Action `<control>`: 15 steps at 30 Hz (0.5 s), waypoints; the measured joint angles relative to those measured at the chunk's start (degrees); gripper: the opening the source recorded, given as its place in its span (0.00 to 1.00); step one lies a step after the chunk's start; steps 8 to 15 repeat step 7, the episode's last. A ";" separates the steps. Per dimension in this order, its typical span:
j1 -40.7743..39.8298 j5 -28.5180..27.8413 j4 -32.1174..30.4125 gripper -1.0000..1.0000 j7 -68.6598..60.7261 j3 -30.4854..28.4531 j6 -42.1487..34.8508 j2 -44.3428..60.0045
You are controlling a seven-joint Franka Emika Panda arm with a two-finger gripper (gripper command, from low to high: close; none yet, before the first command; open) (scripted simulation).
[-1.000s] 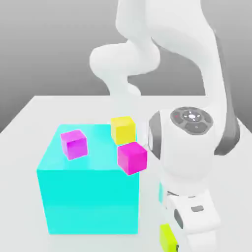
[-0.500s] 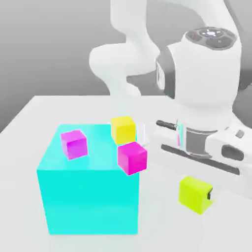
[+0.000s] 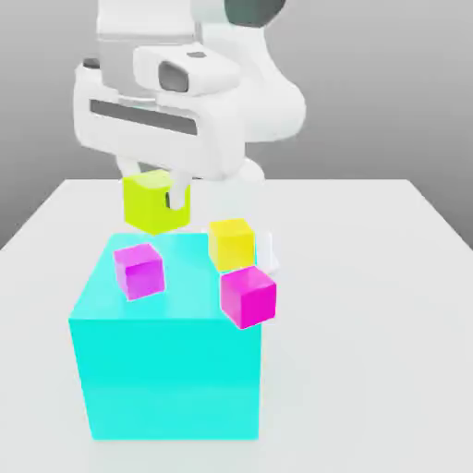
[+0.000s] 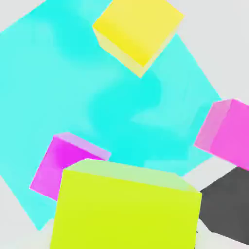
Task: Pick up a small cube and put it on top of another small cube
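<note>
Small cube (image 3: 154,201) in claw (image 3: 169,196), airborne above big cyan cube (image 3: 166,369) far edge

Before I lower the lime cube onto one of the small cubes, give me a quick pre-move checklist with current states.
1. Lime-yellow cube held in the gripper, off every surface: ok.
2. Grip square, cube not tilted: cannot tell.
3. Magenta cube nearest below, resting on the big cyan cube, its top bare: ok.
4. Lime-yellow cube centred over that magenta cube: not ok; in the hand view it is offset.
5. Golden-yellow cube and second magenta cube apart from the descent path: ok.
6. Clearance above the target: ok, a gap shows.
</note>
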 joint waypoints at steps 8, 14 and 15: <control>-0.05 -0.55 -5.22 1.00 -0.16 -2.09 7.97 2.81; -0.05 -0.55 -5.22 1.00 -0.16 -2.09 7.97 2.81; -0.05 -0.55 -5.22 1.00 -0.16 -2.09 7.97 2.81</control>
